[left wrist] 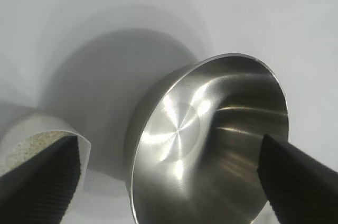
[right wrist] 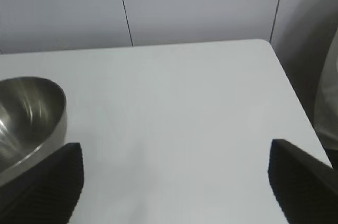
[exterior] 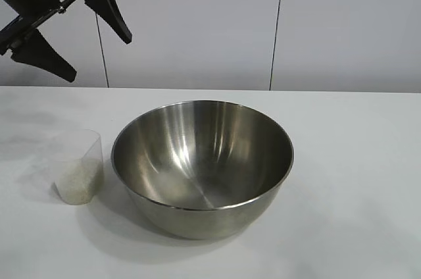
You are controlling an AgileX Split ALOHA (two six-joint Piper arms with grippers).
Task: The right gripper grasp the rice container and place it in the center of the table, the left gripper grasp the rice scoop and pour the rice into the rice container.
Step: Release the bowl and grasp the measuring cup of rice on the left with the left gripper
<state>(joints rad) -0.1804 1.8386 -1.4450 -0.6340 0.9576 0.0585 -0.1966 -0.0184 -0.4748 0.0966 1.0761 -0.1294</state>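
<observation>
rice container (exterior: 202,167): brushed steel, shiny, reflective inside | rice scoop (exterior: 79,166): translucent smooth plastic | rice (exterior: 79,183): pale, grainy | counter (exterior: 355,180): matt white, smooth | left pincer (exterior: 80,29): black fingers, ribbed pads (left wrist: 42,182)

No text, label, brand, number or sign can be read in any of the three views. Nothing is printed or stamped on the rice container (exterior: 202,167), the rice scoop (exterior: 79,166) or the bench (exterior: 355,180).
</observation>
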